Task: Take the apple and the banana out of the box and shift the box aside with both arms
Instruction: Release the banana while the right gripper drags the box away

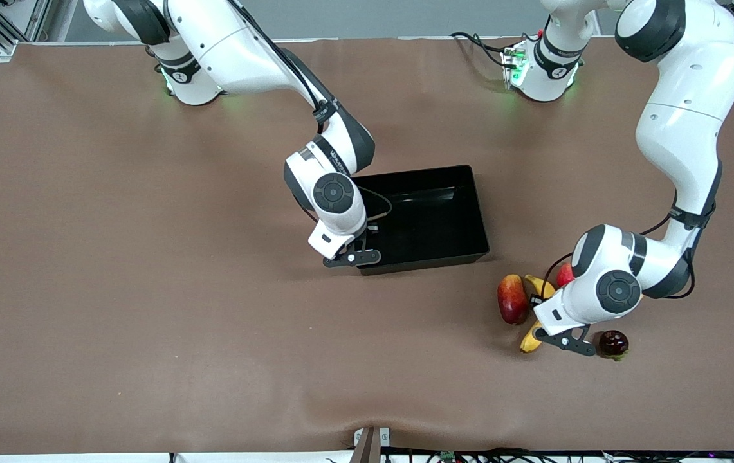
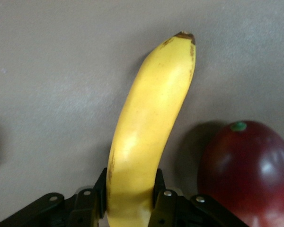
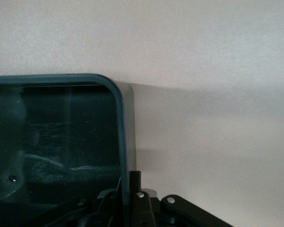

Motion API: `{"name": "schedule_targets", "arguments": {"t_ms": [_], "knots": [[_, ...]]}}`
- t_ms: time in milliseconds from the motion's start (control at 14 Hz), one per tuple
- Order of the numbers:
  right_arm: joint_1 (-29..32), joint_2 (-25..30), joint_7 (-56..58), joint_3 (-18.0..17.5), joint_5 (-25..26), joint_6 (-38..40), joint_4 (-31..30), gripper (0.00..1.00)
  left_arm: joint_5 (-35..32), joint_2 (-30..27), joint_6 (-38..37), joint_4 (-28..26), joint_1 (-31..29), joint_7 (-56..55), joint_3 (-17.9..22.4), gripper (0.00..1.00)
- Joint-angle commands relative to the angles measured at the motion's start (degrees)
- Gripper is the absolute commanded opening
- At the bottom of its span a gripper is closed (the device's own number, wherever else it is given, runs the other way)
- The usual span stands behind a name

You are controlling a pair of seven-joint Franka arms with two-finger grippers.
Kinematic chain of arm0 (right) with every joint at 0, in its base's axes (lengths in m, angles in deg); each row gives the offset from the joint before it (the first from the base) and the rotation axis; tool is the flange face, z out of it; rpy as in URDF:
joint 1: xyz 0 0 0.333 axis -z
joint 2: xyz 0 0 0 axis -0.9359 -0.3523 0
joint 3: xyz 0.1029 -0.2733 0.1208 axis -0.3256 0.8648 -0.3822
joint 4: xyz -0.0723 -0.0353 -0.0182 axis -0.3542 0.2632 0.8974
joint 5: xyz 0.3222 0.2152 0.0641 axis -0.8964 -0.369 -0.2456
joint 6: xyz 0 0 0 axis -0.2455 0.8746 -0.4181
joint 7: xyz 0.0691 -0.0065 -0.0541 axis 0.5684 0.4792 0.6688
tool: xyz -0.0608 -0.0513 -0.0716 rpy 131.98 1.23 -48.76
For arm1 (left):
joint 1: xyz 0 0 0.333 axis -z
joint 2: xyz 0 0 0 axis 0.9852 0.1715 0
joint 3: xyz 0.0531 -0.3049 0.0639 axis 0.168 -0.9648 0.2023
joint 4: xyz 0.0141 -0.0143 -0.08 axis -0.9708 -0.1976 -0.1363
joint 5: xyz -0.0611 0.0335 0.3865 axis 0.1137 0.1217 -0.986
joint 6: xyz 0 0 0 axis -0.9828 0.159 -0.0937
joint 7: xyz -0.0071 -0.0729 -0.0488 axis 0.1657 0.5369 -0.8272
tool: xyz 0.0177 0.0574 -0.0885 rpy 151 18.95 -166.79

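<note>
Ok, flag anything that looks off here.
Only one thing: the left gripper is shut on the banana out on the table, while the right gripper already pinches the box wall.

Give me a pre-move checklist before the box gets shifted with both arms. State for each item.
1. Box emptied of fruit: ok, its black floor shows nothing inside.
2. Right gripper shut on the box wall near a corner: ok.
3. Left gripper free for the box: not ok, it is shut on the banana, away from the box.
4. Banana out of the box: ok, over the table beside the mango-like fruit.
5. Apple out of the box: ok, on the table, partly hidden by the left arm.
6. Both arms on the box: not ok, only the right.
</note>
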Motion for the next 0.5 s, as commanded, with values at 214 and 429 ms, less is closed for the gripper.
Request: {"name": "schedule_targets", "arguments": {"t_ms": [214,429], "knots": [[8.4,11.92,0.69,0.43,-0.13,9.92,-0.82,0.0,-1.25,-0.34,1.95,0.97,-0.25,0.73,0.04,1.0],[16.56,15.97,7.18,0.34,-0.22,14.85,-0.91,0.0,-0.29,-4.64,1.42,1.06,-0.69,0.47,-0.39,1.0]]}}
